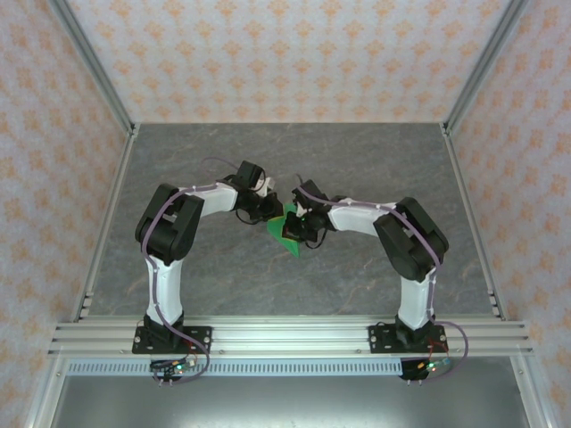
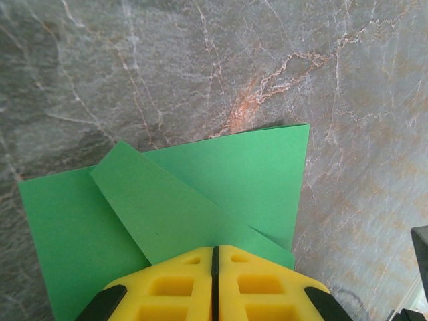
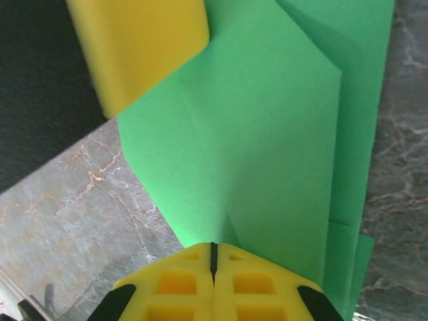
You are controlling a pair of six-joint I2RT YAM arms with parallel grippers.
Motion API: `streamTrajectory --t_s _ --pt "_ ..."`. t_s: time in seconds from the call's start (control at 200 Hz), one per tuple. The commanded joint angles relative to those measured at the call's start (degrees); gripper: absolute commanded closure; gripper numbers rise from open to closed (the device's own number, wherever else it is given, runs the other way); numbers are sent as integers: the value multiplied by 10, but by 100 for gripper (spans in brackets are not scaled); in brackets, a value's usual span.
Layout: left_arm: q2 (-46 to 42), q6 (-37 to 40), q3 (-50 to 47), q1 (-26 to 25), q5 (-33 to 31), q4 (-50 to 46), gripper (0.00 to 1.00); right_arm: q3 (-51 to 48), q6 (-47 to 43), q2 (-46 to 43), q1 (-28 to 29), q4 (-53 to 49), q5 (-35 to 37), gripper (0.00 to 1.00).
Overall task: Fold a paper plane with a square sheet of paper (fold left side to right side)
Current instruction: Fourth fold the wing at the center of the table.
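Because both my claws are pressed together on the square sheet of paper point(image 2: 247, 167), the first danger is close to me. The left claw point(image 2: 214, 254) and the right claw point(image 3: 214, 251) each press down on the sheet, which lies flat under them, on the table point(image 1: 375, 160). If they pull apart, I judge the thin paper may tear or slip. If they push together, it may buckle and take a wrong crease. A flap point(image 2: 154, 207) is already folded slanting across the sheet, and it could spring open when the sheet is turned. One yellow finger point(image 3: 140, 47) of the left claw touches the sheet opposite the right claw, so my own two claws stand in each other's way and can collide. Beyond the sheet, the grey marbled table runs to the patterned walls point(image 1: 285, 53), well apart from it.
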Motion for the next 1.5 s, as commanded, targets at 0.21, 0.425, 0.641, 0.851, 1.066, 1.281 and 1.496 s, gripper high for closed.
streamTrajectory --t_s 0.21,0.425,0.641,0.851,1.066,1.281,1.496 --pt "8 9 -10 0 -50 -22 91 -58 -11 -16 4 -41 21 100" --pt "10 9 -8 0 -55 -28 91 -104 -14 -42 4 -51 17 100" --pt "12 9 -3 0 -57 -30 91 -175 0 -81 4 -41 17 100" --pt "11 9 2 0 -57 -35 91 -225 9 -103 4 -28 19 100" --pt "1 26 9 0 -53 -42 90 -224 3 -134 4 -45 26 100" --pt "-16 25 25 0 -30 -45 86 -208 -19 -197 4 -55 30 100" --pt "-95 16 17 0 5 -19 68 -170 -76 -257 3 -80 96 95"
